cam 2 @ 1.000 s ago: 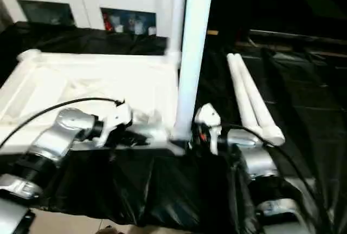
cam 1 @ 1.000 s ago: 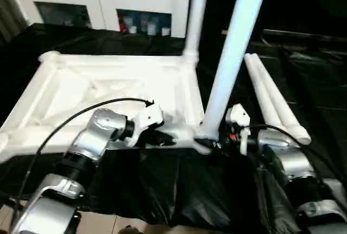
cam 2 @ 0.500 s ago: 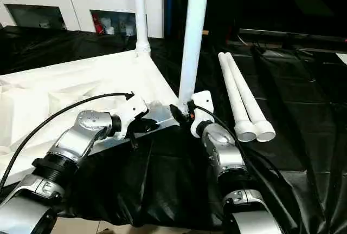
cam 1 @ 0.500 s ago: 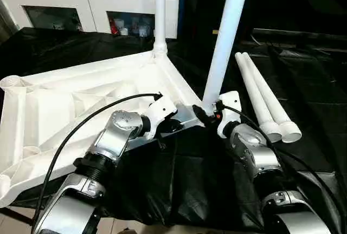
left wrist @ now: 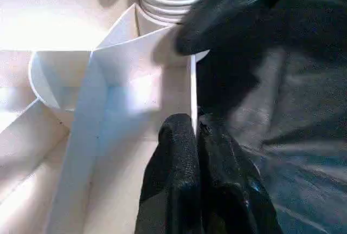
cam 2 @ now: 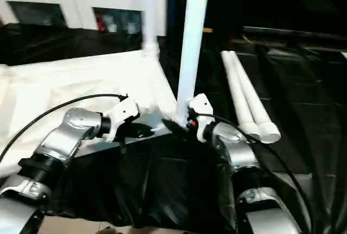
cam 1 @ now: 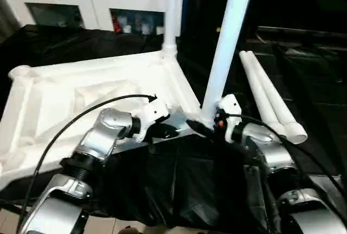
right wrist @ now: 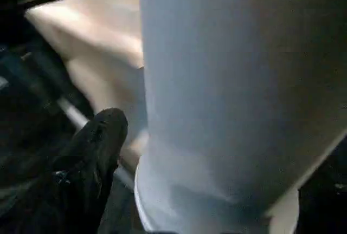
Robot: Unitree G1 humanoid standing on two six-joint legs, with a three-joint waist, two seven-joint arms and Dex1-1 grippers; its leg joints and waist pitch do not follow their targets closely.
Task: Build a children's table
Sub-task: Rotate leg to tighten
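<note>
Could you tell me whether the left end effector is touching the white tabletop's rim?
Touching. The left wrist view shows the left end effector shut on the tabletop's thin rim, one black finger on either side.

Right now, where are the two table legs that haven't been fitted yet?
The two loose legs lie side by side on the black-covered work table, on the robot's right, just beyond the right gripper and the upright near leg.

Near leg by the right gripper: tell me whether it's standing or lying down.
Standing. The near leg rises upright from the tabletop's near corner socket, beside the right gripper; two spare legs lie flat.
</note>
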